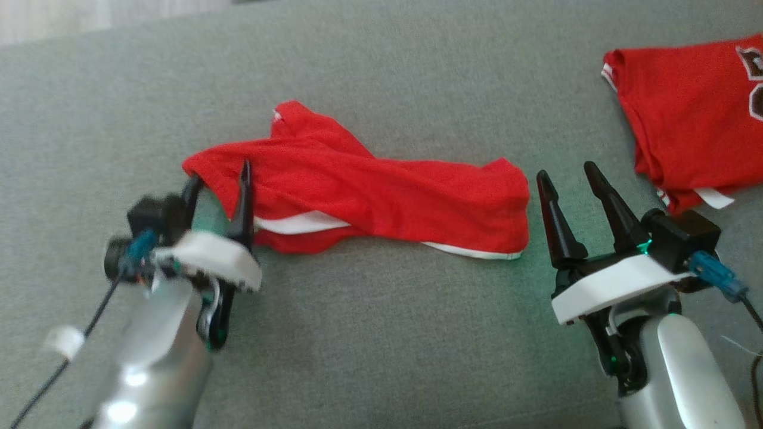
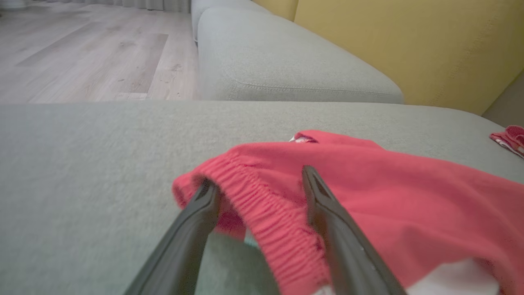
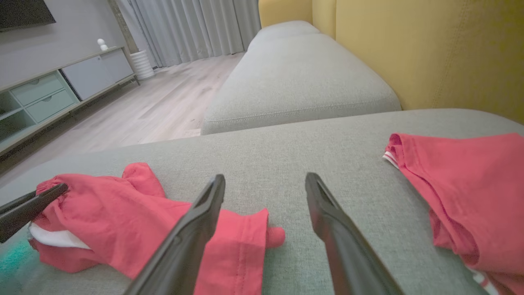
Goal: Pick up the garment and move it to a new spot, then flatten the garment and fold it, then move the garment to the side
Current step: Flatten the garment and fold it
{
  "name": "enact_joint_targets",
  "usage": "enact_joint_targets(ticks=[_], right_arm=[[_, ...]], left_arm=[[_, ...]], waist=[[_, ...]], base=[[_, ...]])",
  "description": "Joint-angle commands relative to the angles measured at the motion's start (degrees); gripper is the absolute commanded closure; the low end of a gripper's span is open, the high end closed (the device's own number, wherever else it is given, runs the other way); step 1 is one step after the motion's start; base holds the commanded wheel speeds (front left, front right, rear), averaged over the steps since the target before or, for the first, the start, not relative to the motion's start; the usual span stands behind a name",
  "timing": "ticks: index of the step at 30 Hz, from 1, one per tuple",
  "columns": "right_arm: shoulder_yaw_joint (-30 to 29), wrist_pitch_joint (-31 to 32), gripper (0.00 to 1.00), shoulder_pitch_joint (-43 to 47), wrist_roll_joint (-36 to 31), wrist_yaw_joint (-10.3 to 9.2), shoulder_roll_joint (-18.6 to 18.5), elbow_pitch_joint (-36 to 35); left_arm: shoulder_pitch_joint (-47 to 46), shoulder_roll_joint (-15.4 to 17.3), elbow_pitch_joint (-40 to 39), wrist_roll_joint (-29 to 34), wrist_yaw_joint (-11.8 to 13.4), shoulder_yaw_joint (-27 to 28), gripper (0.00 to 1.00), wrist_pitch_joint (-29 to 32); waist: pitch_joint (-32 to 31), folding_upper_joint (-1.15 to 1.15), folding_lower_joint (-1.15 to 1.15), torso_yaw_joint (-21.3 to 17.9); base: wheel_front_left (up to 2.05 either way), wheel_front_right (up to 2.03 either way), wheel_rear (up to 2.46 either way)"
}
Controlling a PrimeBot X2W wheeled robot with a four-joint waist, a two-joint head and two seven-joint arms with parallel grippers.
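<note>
**Shorts on sofa, flattening due**

Left gripper jaws wide, straddling the waistband, not pinching; right gripper jaws wide, empty, just beside the hem; shorts lay twisted on the sofa; shirt far right. Judged best: pinch both ends, pull apart evenly, keep low.

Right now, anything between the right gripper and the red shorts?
Nothing. In the head view only a narrow strip of bare grey sofa cushion separates the open right gripper from the red shorts at their hem.
</note>
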Motion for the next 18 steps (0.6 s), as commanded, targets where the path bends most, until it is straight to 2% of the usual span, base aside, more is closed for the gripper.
enact_joint_targets(ticks=[1,8,18], right_arm=[[0.84,-0.28,0.00,-0.16,0.62,-0.04,-0.13,-1.59],[0.16,0.45,0.00,1.62,0.76,-0.04,-0.13,-1.50],[-0.03,1.27,0.00,3.33,1.18,-0.04,-0.12,-2.15]], left_arm=[[1.77,1.22,-2.17,-1.12,-0.64,2.67,0.00,-0.78],[8.85,2.25,-5.57,-3.17,-1.87,2.82,0.00,-0.65],[15.95,4.22,-11.44,-5.18,-0.35,4.05,0.00,-0.24]], waist=[[-2.36,0.00,0.00,1.06],[-5.97,0.00,0.00,2.10],[-8.26,0.00,0.00,2.16]], base=[[0.00,0.00,0.00],[0.00,0.00,0.00],[0.00,0.00,0.00]])
